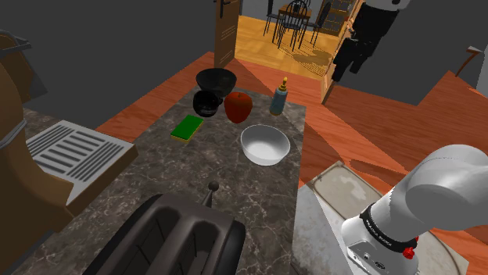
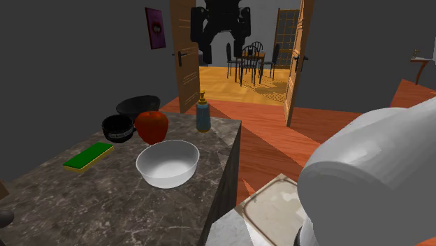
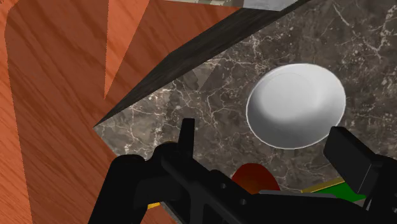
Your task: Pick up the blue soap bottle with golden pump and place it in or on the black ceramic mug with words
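Gripper (image 3: 262,130) hangs high above counter (image 1: 195,183), jaws wide and empty, likely because approach is not yet begun; bottle (image 1: 278,100) stands upright at far corner, apple (image 1: 238,107) between it and mug (image 1: 206,102).

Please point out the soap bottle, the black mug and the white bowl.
soap bottle (image 1: 277,104): shoulder view, on its blue body.
black mug (image 2: 117,133): second exterior view, on its outer wall.
white bowl (image 3: 296,105): wrist view, on its inner bottom.
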Controlling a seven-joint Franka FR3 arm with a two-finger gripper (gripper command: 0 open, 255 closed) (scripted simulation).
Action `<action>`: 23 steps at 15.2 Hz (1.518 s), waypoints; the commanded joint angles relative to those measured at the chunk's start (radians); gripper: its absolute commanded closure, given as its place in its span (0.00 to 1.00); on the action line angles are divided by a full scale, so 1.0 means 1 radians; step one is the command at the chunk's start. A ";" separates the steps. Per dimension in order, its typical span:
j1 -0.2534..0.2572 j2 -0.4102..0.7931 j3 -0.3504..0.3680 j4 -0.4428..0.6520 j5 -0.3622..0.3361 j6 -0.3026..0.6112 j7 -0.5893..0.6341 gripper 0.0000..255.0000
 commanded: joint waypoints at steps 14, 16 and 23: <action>0.001 0.335 -0.199 -0.036 0.005 0.470 -0.238 0.00; 0.009 0.405 -0.229 -0.017 0.026 0.533 -0.283 0.00; 0.042 0.673 -0.318 0.103 0.178 0.705 -0.484 0.00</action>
